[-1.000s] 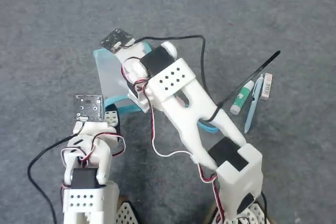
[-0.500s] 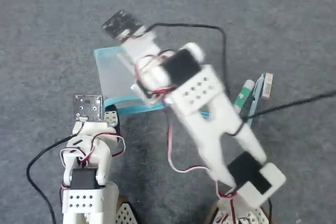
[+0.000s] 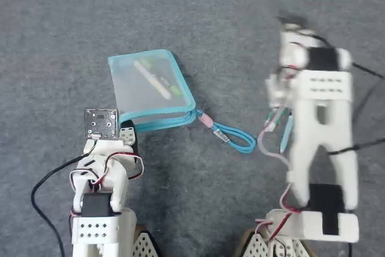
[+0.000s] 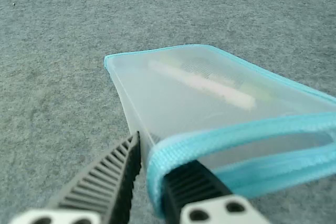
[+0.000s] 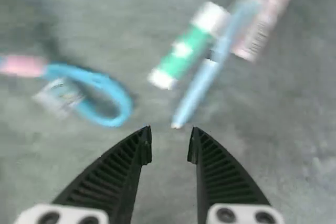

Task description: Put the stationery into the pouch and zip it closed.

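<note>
On the grey felt table (image 3: 60, 40) the left tool (image 4: 149, 153) clamps the translucent teal-edged pouch (image 4: 199, 98) steady, the right tool (image 5: 169, 137) parted above the pale-blue pen (image 5: 210, 80).

Both arms are the usual white printed plastic, left arm (image 3: 99, 197) and right arm (image 3: 319, 124), with chunky black servo blocks (image 3: 325, 200) and grids of small round holes (image 3: 93, 228) in the shells. Red, white and black servo wires (image 3: 105, 170) loop loose just behind the left gripper (image 4: 149, 156), with a square grey circuit board (image 3: 101, 123) right above it. The right gripper (image 5: 170, 129) has black ribbed fingers (image 5: 113, 177) tapering to points, on white bases with screw holes.
</note>
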`<action>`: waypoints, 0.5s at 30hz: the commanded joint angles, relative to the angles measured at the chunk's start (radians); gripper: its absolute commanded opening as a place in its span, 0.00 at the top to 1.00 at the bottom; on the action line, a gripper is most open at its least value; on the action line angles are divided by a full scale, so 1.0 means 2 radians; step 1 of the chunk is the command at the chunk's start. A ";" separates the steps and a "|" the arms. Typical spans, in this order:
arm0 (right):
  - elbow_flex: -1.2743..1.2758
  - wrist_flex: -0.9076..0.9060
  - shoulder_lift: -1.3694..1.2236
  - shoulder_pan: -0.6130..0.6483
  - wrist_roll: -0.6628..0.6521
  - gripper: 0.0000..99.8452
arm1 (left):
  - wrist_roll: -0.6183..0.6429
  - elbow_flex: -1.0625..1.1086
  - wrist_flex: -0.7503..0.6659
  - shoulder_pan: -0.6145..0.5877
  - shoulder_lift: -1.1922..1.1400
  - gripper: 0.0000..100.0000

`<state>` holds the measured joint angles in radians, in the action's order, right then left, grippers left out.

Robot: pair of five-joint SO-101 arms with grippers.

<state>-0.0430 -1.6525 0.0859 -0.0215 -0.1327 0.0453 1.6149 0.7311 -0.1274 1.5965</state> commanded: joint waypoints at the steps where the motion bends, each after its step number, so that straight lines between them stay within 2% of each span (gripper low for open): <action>1: 0.053 0.070 0.029 -0.107 -0.006 0.87 | 0.004 -0.006 -0.010 0.001 0.009 0.99; 5: 0.106 0.112 0.018 -0.119 -0.049 0.87 | 0.004 -0.006 -0.010 0.004 0.009 0.99; 15: 0.153 0.194 -0.105 -0.107 -0.049 0.87 | 0.004 -0.005 -0.008 0.001 0.009 0.99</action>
<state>0.2670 -1.3395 -0.0706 -0.2470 -0.2110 0.0453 1.6149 0.7311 -0.1274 1.5965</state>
